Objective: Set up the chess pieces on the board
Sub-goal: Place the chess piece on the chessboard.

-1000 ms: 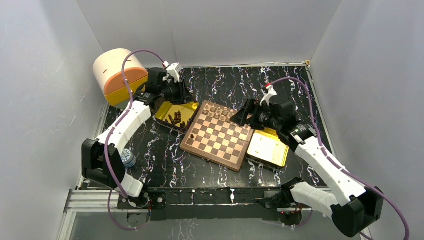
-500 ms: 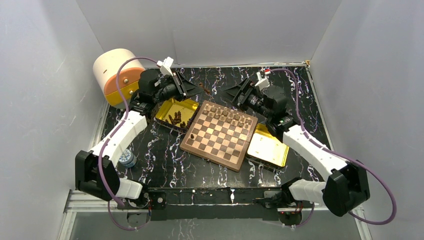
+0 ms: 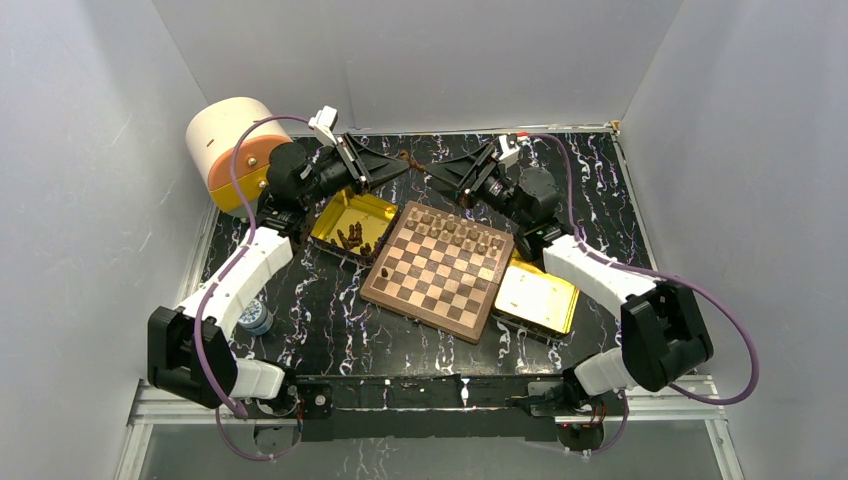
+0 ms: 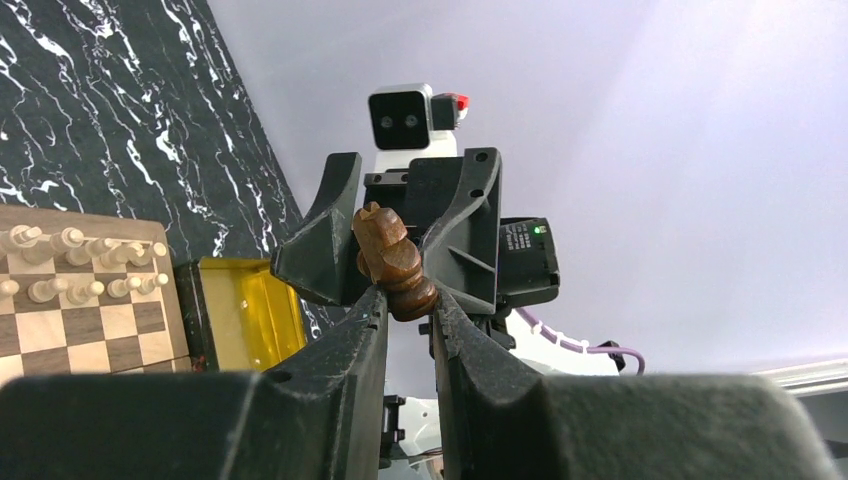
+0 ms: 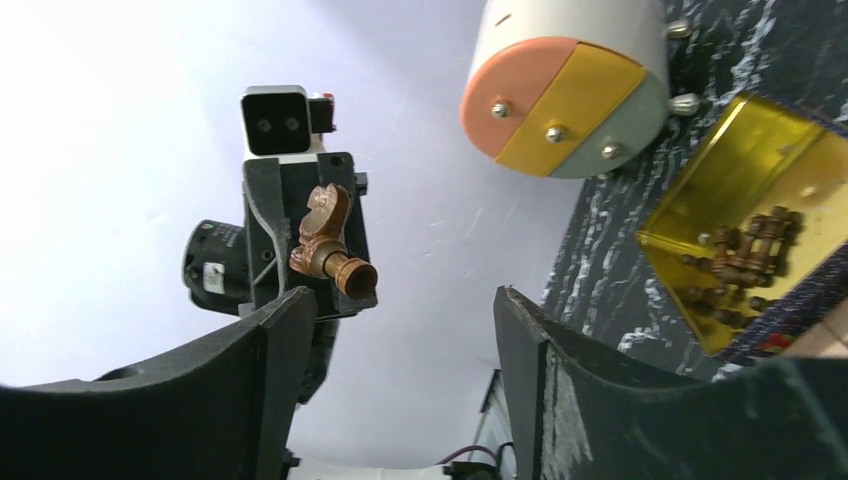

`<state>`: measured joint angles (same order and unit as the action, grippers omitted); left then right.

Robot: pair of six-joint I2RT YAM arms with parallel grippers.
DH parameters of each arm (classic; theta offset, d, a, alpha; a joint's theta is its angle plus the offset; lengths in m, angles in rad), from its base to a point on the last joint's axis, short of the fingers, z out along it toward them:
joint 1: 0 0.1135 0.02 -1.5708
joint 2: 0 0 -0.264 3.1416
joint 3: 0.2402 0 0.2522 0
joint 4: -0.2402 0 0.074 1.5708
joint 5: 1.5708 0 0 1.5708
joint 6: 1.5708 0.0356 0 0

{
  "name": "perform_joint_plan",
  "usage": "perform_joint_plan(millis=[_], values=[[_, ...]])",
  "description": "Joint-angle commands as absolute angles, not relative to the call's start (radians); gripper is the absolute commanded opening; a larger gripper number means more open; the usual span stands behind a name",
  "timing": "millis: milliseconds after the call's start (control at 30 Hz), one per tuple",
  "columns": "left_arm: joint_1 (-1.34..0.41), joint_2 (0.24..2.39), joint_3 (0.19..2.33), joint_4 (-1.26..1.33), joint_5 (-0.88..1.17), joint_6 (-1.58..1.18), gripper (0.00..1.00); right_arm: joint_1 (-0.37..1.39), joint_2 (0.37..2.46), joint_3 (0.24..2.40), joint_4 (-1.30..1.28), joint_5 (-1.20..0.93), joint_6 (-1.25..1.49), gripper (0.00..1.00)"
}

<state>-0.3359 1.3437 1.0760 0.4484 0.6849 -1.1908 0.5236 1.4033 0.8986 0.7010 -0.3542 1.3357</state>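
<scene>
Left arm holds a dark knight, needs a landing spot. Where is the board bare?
Bare: middle and near rows of the checkered wooden chessboard, from the light tan pieces to its near rim, except one dark brown piece by the left corner. Crowded: the two far rows.

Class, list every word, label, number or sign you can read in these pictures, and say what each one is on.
No text here can be read.
Grey label on the right arm's motor housing: print too small to read.
White label on the left arm's motor housing: too blurred to read.
</scene>
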Motion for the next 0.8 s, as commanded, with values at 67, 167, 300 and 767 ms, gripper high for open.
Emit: perform_joint_plan(millis=[67, 167, 300, 767], values=[[-0.337, 1.294, 1.069, 0.521, 0.707, -1.222, 0.09, 0.521, 1.428, 0.963, 0.898, -0.409, 1.424, 0.68], [-0.338, 1.298, 1.065, 0.528, 0.709, -1.227, 0.09, 0.521, 1.443, 0.965, 0.936, -0.425, 1.454, 0.66], [-0.338, 1.300, 1.062, 0.538, 0.709, -1.232, 0.09, 0.528, 1.454, 0.970, 0.969, -0.430, 1.474, 0.66], [-0.337, 1.293, 1.041, 0.553, 0.703, -1.247, 0.08, 0.550, 1.481, 0.992, 1.023, -0.440, 1.498, 0.57]])
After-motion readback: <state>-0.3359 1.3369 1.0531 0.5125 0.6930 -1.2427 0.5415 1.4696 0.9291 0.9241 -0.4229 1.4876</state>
